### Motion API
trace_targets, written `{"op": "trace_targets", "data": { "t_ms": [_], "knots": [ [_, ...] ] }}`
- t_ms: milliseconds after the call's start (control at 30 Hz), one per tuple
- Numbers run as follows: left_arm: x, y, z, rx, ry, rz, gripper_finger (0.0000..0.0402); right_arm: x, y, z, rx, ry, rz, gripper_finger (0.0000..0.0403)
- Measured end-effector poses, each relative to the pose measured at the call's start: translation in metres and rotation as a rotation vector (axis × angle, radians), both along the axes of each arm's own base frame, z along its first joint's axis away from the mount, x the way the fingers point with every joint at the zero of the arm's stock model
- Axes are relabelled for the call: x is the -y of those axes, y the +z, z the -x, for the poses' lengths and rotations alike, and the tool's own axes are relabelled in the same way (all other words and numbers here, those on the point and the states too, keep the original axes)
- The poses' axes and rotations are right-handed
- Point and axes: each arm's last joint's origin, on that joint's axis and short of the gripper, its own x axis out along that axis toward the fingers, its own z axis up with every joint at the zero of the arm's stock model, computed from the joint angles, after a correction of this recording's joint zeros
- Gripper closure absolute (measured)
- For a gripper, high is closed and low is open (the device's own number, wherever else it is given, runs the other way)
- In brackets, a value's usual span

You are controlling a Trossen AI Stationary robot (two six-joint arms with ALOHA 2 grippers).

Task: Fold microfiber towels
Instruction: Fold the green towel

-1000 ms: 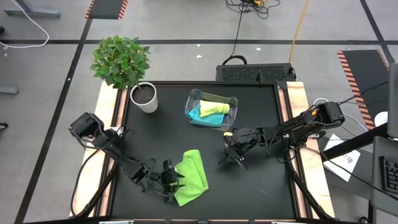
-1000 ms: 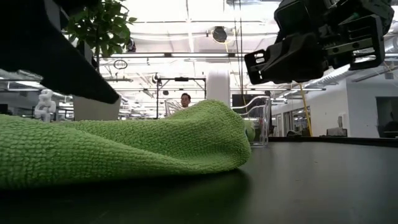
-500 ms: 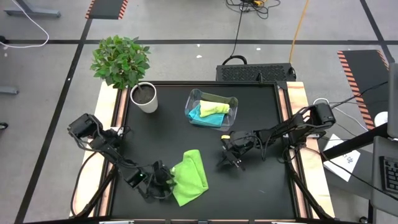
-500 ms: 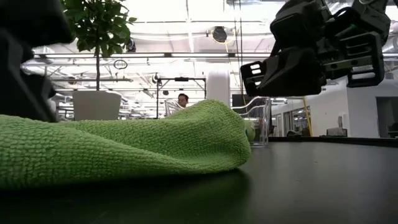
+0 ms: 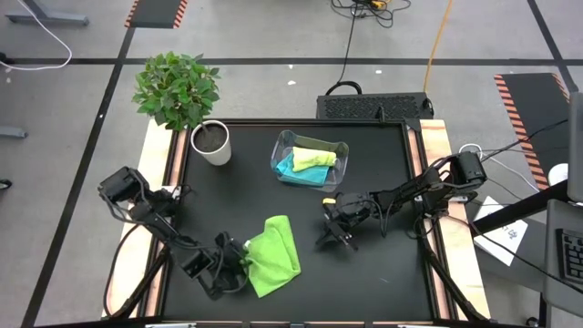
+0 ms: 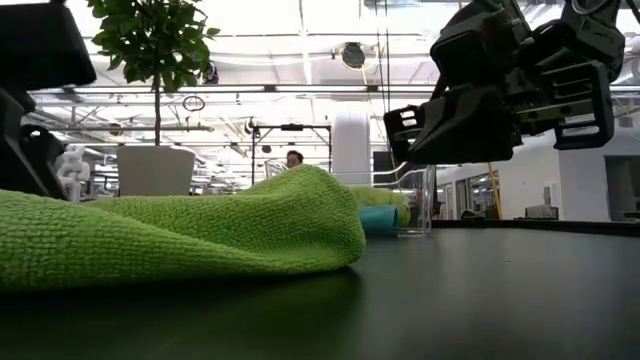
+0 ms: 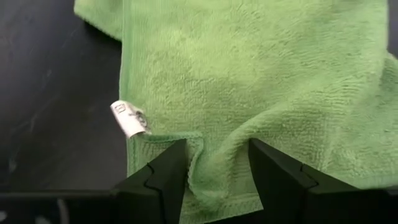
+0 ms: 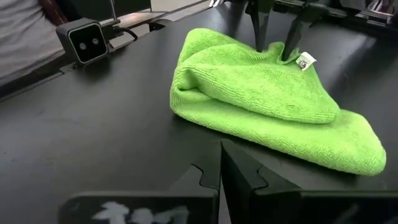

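1. Since the earlier frame, the bright green towel (image 5: 272, 256) has been dragged slightly toward the left arm, and its fold ridge sits lower in the low view.
2. A hem fold of this towel, lying on the desk (image 5: 383, 273), is pinched by the left tool (image 7: 211, 171).
3. The right tool (image 8: 221, 163) is clenched empty, hovering nearby.
4. Next, the pinched edge is judged to need carrying across.

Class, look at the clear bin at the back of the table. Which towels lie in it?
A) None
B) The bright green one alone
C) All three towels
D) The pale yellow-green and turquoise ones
D: the clear bin holds the pale yellow-green towel and the turquoise towel, while the bright green towel lies on the table.
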Motion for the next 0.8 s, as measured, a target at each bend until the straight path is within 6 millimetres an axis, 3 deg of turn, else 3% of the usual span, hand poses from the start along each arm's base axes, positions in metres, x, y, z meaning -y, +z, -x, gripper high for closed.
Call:
{"op": "trace_targets", "data": {
  "t_ms": [300,567,800],
  "knots": [
    [0.006,0.008,-0.009,0.138,-0.118,-0.144,0.0227,-0.015,0.000,0.000,0.024,0.056,0.003,0.0373],
    [0.001,0.012,-0.018,0.197,-0.087,-0.193,0.0227,-0.053,-0.015,-0.028,0.011,0.068,0.104,0.0292],
    [-0.013,0.006,-0.030,0.169,-0.034,-0.210,0.0227,-0.074,-0.026,-0.046,-0.016,0.098,0.250,0.0244]
  ]
}}
